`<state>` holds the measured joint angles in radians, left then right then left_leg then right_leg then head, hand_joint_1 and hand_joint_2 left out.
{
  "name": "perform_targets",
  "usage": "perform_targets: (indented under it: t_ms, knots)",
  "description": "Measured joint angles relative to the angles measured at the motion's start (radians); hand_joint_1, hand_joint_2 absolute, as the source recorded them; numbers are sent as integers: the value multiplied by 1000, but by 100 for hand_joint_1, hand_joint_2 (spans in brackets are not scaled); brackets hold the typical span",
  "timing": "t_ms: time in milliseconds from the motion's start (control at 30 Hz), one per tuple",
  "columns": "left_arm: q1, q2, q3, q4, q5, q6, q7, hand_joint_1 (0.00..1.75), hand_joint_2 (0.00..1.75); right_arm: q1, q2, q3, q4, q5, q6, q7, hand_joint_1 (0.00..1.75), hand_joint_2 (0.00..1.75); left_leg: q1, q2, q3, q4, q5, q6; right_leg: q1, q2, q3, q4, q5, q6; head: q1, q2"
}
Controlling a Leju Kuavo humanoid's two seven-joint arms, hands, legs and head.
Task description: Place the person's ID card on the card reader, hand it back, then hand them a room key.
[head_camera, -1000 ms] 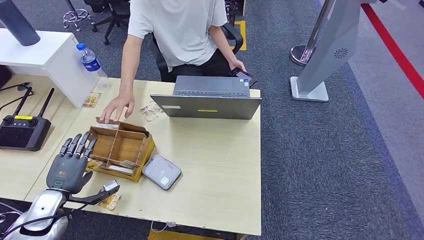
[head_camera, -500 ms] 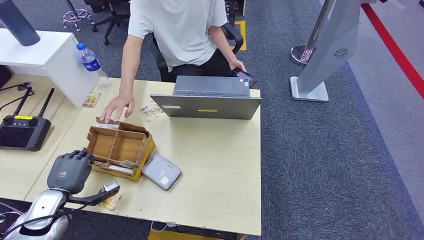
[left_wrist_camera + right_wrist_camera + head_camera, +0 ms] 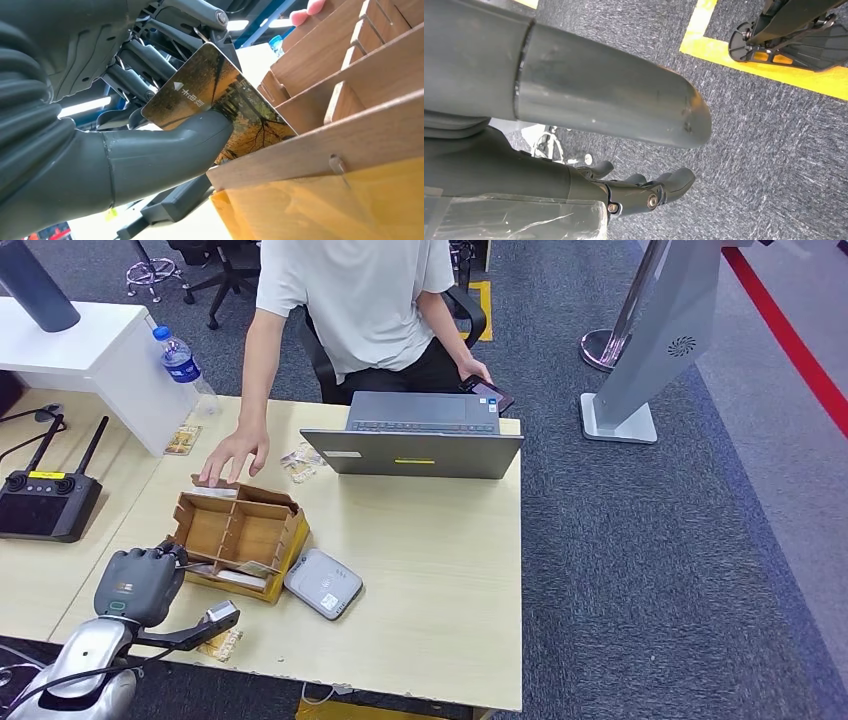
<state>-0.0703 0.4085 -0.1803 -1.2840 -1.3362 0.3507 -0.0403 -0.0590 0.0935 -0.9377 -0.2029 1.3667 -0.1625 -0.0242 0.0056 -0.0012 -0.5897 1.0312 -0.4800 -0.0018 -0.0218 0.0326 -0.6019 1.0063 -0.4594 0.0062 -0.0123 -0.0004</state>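
A wooden divided box [image 3: 293, 532] stands on the table, with a grey card reader [image 3: 323, 583] beside its near right corner. My left hand [image 3: 138, 585] is at the box's near left corner with its fingers curled. In the left wrist view the thumb [image 3: 165, 150] and fingers pinch a brown-gold room key card [image 3: 220, 107] that stands partly inside a compartment of the box [image 3: 350, 125]. A person's hand [image 3: 233, 455] rests on the box's far edge. My right hand [image 3: 644, 192] hangs over grey carpet and holds nothing.
An open laptop [image 3: 412, 445] sits at the far side of the table [image 3: 430, 570] in front of the seated person. Loose cards lie at the far edge [image 3: 300, 462], far left [image 3: 183, 438] and near edge [image 3: 220, 643]. A black controller [image 3: 45, 502] and a bottle [image 3: 183, 362] stand to the left.
One second ago my left hand's fingers were spread over the box's near left corner. They have curled in and now pinch the card. The person has not moved.
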Motion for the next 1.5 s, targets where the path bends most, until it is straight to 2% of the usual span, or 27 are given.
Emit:
perform_targets:
  t_ms: [100,200,367,533,633,700,733,767,800,833,867,900,933,967,1033,1133,1267,1500]
  knots:
    - [12,-2,0,-30,-2,8,0,175,175,0,0,0,0,-5,-3,1,0,0,0,0,0,0,0,0,0,0,0,0,0,0,0,0]
    - [41,-7,-1,-121,3,-10,-1,175,175,1,0,-3,0,-15,-8,4,0,0,0,0,0,0,0,0,0,0,-1,0,0,0,0,0]
    - [55,-3,-45,-364,49,-136,12,175,175,1,0,-20,0,-33,-13,6,0,0,0,-1,-1,0,0,0,0,-1,-1,0,0,0,1,0]
    - [1,34,-106,-553,101,-225,37,175,175,2,0,-35,0,-26,-12,-6,0,0,0,-1,-1,0,0,0,0,-1,-1,0,0,0,1,0]
    - [-75,43,-125,-588,126,-270,97,175,175,11,19,4,-4,80,21,-121,0,0,1,-2,-1,1,1,-1,2,-2,-3,0,0,0,1,0]
    - [-177,40,-153,-572,144,-290,151,175,175,76,50,107,-110,88,149,-160,0,0,3,-7,-1,2,1,-1,3,-5,-3,-1,-1,-1,3,0]
    - [-234,39,-171,-554,137,-290,174,175,175,140,60,190,-240,21,265,-113,0,0,1,-11,-1,2,2,0,1,-10,-1,-1,-2,0,4,0]
    - [-293,37,-191,-525,113,-284,201,175,175,213,56,298,-414,-99,396,-10,0,0,-2,-15,-2,1,3,1,-3,-13,0,2,-2,1,4,0]
    - [-350,36,-211,-487,75,-273,230,175,175,275,37,420,-590,-253,507,129,0,0,-5,-16,-5,0,5,2,-7,-14,-2,6,-1,1,1,0]
    - [-408,35,-230,-436,31,-257,258,175,175,315,-1,559,-743,-436,572,293,0,0,-6,-12,-8,0,7,2,-9,-10,-6,8,1,1,-2,0]
    - [-464,32,-247,-380,-8,-240,279,175,175,329,-47,698,-855,-619,570,445,0,0,-6,-5,-11,0,7,1,-9,-2,-11,9,5,0,-4,0]
    - [-512,27,-261,-318,-35,-223,289,175,175,325,-96,832,-930,-781,506,555,0,0,-3,4,-11,1,7,1,-6,7,-14,5,9,0,-4,0]
    - [-556,18,-272,-253,-53,-206,293,175,175,316,-138,965,-988,-920,406,613,0,0,-1,11,-10,2,6,0,-4,13,-14,2,12,1,1,0]
    - [-592,8,-281,-192,-64,-190,296,175,175,310,-169,1079,-1035,-1017,304,623,0,0,0,14,-9,2,7,1,-2,16,-14,-1,14,1,4,0]
    - [-648,-11,-295,-86,-75,-169,302,175,175,313,-218,1270,-1115,-1080,173,581,0,0,0,12,-9,3,9,1,0,14,-13,-1,15,2,6,0]
    - [-698,-29,-307,18,-76,-161,307,175,175,325,-274,1452,-1196,-1001,128,555,0,0,1,7,-11,2,11,-1,0,9,-13,0,15,1,3,0]
    - [-716,-42,-314,75,-60,-162,310,0,175,325,-335,1589,-1262,-996,96,567,0,0,1,7,-12,2,11,-1,0,9,-14,0,14,1,2,0]
    - [-719,-48,-318,103,-28,-149,305,0,175,314,-389,1706,-1309,-1029,61,583,0,0,1,6,-13,2,10,-1,0,8,-14,0,14,1,2,0]
